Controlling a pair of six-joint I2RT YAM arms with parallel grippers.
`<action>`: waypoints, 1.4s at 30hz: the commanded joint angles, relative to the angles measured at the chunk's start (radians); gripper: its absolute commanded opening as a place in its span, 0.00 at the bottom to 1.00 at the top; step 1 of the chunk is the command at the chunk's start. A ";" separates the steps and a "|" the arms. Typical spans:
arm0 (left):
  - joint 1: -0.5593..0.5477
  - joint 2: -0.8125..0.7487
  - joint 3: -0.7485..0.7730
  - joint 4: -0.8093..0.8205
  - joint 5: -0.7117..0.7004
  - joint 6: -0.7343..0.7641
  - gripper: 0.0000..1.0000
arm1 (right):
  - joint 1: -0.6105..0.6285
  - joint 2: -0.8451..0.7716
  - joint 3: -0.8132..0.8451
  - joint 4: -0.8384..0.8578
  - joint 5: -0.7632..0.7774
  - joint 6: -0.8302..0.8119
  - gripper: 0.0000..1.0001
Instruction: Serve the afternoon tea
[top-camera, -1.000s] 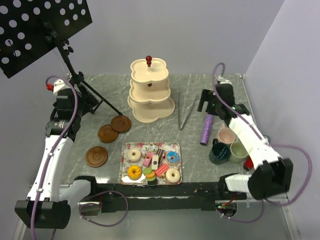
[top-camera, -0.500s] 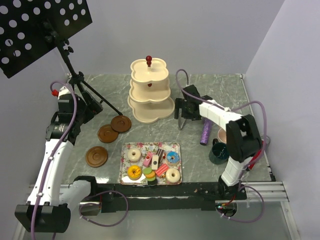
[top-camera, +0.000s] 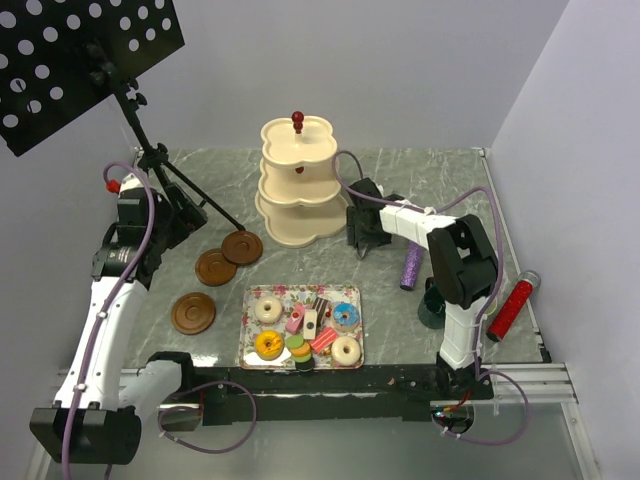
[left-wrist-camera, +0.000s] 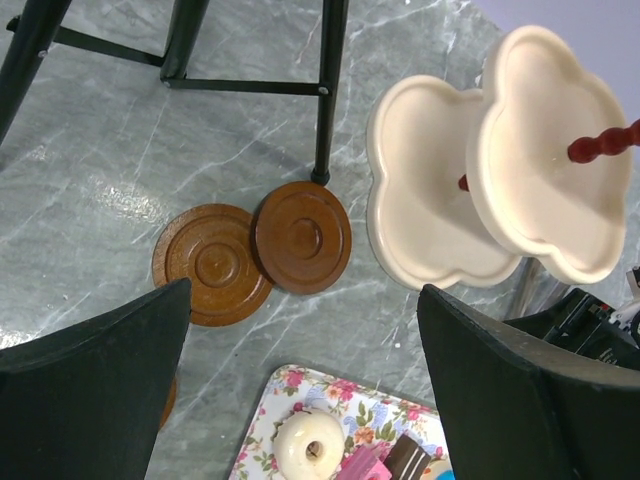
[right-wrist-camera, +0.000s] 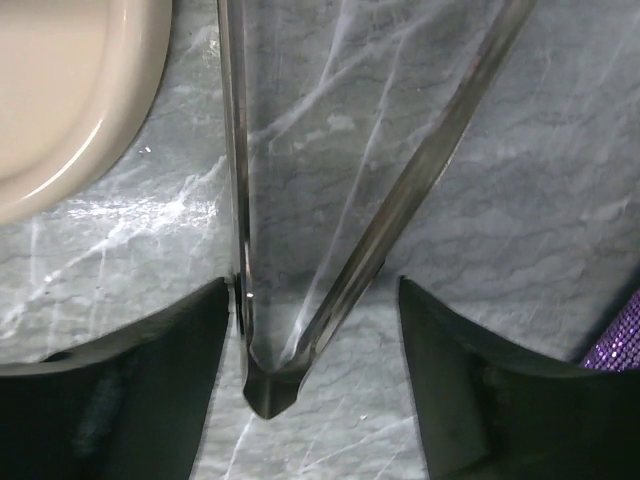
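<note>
Jaws on the left arm are spread wide and hold nothing. They hang above the desk (left-wrist-camera: 110, 160), and between them on the far side lie two brown saucers (left-wrist-camera: 212, 265), the right one lapping over the left one's edge. A black tripod leg (left-wrist-camera: 328, 90) ends at the far rim of that upper saucer. Pinching the lower saucer would likely drag its neighbour along, and a lift toward the far side could catch the leg. Nearer in, low between the jaws, is the floral tray (left-wrist-camera: 262, 425) with a white doughnut (left-wrist-camera: 308, 448). Beyond the right-hand jaw stands the cream tiered stand (left-wrist-camera: 430, 210), its tiers bare, so no treats are served yet.

Right jaws are also spread and low to the desk, with the hinge end of the metal tongs (right-wrist-camera: 268, 385) directly between them. One blade lies just beside the left-hand jaw. Closing here grips the tongs at their springy bend, so they may squirt out or pivot. The long blades could then swing into the stand's bottom tier, just left of that jaw. The purple microphone (right-wrist-camera: 622, 335) lies off the right-hand jaw's side and could be set rolling. A dark mug (top-camera: 432, 308) seems tucked under this arm's elbow, though it is mostly hidden; a wide swing might tip it.
</note>
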 joint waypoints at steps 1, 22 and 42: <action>0.003 0.008 0.037 0.005 0.014 0.023 1.00 | -0.010 0.000 0.000 0.056 0.022 -0.054 0.69; 0.003 0.000 -0.004 0.050 0.054 0.014 1.00 | -0.171 0.048 0.112 -0.067 -0.158 -0.220 0.89; 0.003 -0.029 -0.009 0.068 0.039 0.002 1.00 | -0.143 0.204 0.293 -0.104 -0.035 -0.131 0.73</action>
